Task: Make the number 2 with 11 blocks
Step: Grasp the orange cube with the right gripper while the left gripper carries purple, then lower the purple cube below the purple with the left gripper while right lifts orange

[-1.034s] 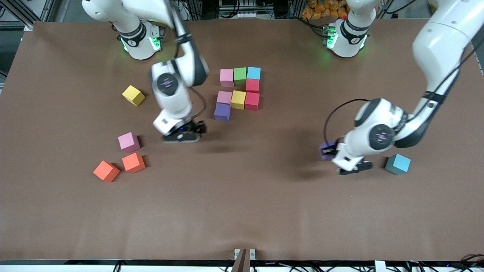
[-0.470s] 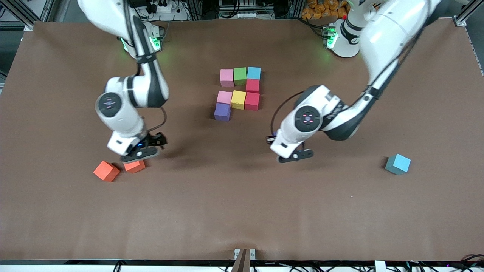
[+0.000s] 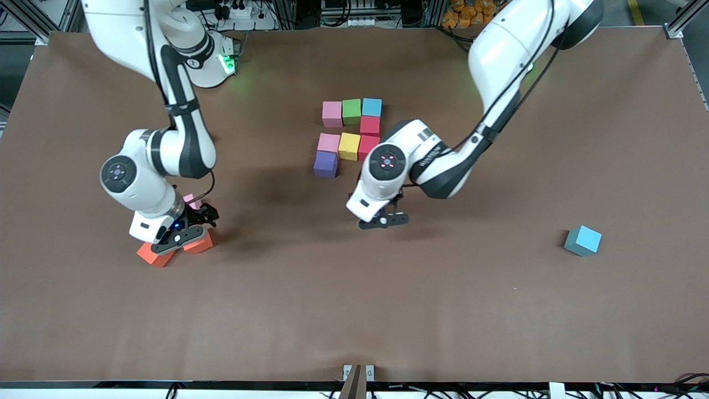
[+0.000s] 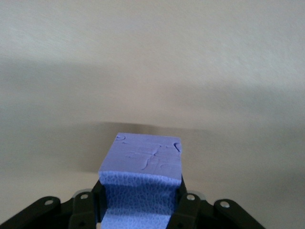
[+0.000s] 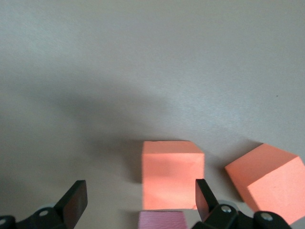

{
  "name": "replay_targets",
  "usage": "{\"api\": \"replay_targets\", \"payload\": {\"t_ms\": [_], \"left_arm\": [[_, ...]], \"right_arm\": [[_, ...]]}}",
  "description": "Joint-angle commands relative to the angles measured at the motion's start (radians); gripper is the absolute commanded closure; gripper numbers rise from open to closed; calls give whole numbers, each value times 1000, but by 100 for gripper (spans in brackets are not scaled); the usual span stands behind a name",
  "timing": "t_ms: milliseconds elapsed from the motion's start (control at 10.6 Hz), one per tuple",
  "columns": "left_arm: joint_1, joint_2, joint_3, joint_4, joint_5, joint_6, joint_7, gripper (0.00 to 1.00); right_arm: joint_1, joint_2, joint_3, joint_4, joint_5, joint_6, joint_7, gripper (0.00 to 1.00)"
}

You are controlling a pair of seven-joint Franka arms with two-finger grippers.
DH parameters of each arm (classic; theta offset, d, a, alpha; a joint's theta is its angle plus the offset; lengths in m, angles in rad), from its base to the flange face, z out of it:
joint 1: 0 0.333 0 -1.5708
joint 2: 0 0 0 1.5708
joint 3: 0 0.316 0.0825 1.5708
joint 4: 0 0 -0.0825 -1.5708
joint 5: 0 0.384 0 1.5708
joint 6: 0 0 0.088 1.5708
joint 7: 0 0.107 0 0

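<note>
The left pincer (image 4: 139,210) is clenched on a purple block (image 4: 143,177), which sits between its two fingers and sticks out past the fingertips, over bare table (image 3: 354,310). In the front view this pincer (image 3: 382,220) hangs over the table just nearer to the camera than the partly built number 2 (image 3: 350,136), and the held cube is hidden there by the wrist.

The number 2 so far is a tight cluster of eight cubes: a pink block (image 3: 332,113), a green block (image 3: 351,111) and a light blue block (image 3: 371,107) in the row farthest from the camera, a red block (image 3: 369,125) below the light blue one, then a second pink block (image 3: 328,142), a yellow block (image 3: 349,146) and another red block (image 3: 366,145) partly covered by the left arm, and a purple cube (image 3: 325,164) nearest the camera.

The right pincer (image 5: 138,205) stands released, its fingers wide apart, low over the loose cubes toward the right arm's end of the table. An orange block (image 5: 171,172) lies between the spread fingertips, a second orange block (image 5: 267,177) lies just beside it, outside the fingers, and a loose pink block (image 5: 162,219) shows close under the pincer.

A lone light blue cube (image 3: 582,240) rests toward the left arm's end of the table, well apart from both pincers.
</note>
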Motion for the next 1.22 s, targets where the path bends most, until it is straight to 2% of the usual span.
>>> {"api": "replay_targets", "payload": {"t_ms": [0, 94, 564, 658, 940, 1034, 1128], "left_arm": [[-22, 22, 13, 37, -28, 44, 4, 57], [-33, 40, 13, 49, -31, 64, 23, 57], [-79, 81, 4, 84, -42, 67, 44, 57], [-88, 83, 5, 87, -72, 68, 44, 57], [-97, 92, 4, 94, -86, 87, 44, 56], [-99, 92, 4, 92, -101, 88, 44, 56], [-99, 92, 4, 94, -130, 91, 44, 56]], "right_arm": [[-170, 43, 135, 43, 14, 40, -105, 0], [-194, 51, 159, 42, 32, 48, -105, 0], [-198, 121, 159, 42, 251, 77, -275, 0], [-202, 130, 159, 42, 278, 82, -316, 0], [-205, 132, 157, 43, 279, 80, -334, 2], [-199, 132, 156, 43, 270, 79, -335, 20], [-198, 131, 156, 43, 269, 75, -335, 43]]}}
